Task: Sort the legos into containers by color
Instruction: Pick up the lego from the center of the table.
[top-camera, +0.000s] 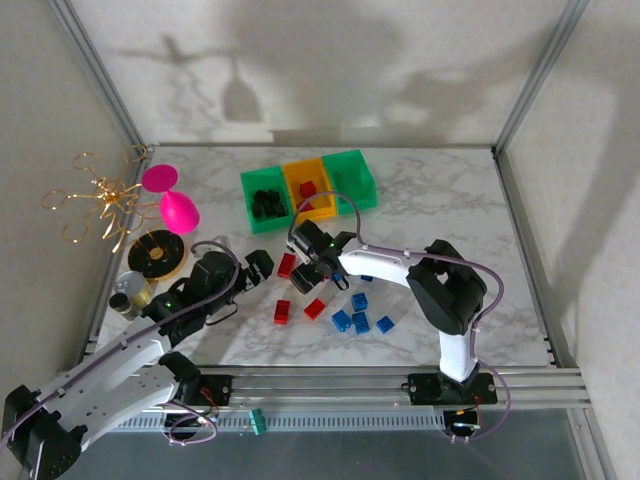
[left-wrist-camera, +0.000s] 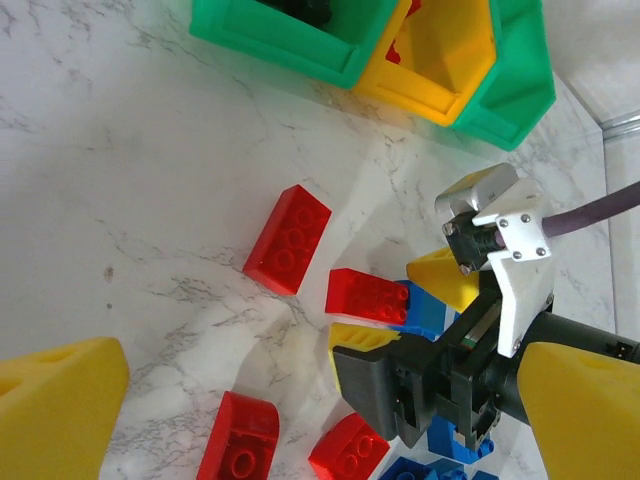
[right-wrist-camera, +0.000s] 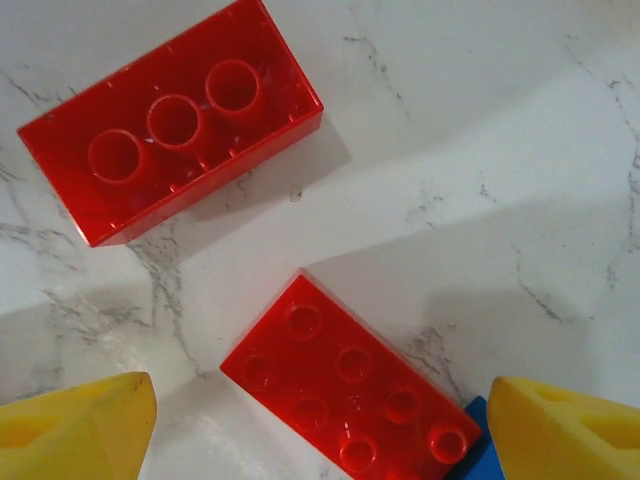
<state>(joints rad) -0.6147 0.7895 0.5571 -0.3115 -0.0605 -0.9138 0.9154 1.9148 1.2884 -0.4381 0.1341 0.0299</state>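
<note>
Red lego (right-wrist-camera: 350, 400) studs-up on your marble table (right-wrist-camera: 500, 150), between the spread fingertips of your right gripper (right-wrist-camera: 320, 430), seemingly untouched, blue lego (right-wrist-camera: 478, 455) at its corner, another red lego (right-wrist-camera: 170, 135) just beside, your left gripper (left-wrist-camera: 320, 405) wide open nearby, containers (top-camera: 352, 182) well apart behind.

— Entry: setting. Type?
— Robot test cell, laboratory sort. My left arm (top-camera: 120, 365) and right arm (top-camera: 450, 290) are bolted to aluminium rails (top-camera: 330, 380) at the near edge of a marble-patterned table (top-camera: 450, 200).
— Enclosure?
— Plain white panels (top-camera: 400, 60) on three sides, framed by bare aluminium posts (top-camera: 538, 75).
— Fittings?
— Black base mounts (top-camera: 450, 385) fixed on those rails, wiring left exposed beside them.
</note>
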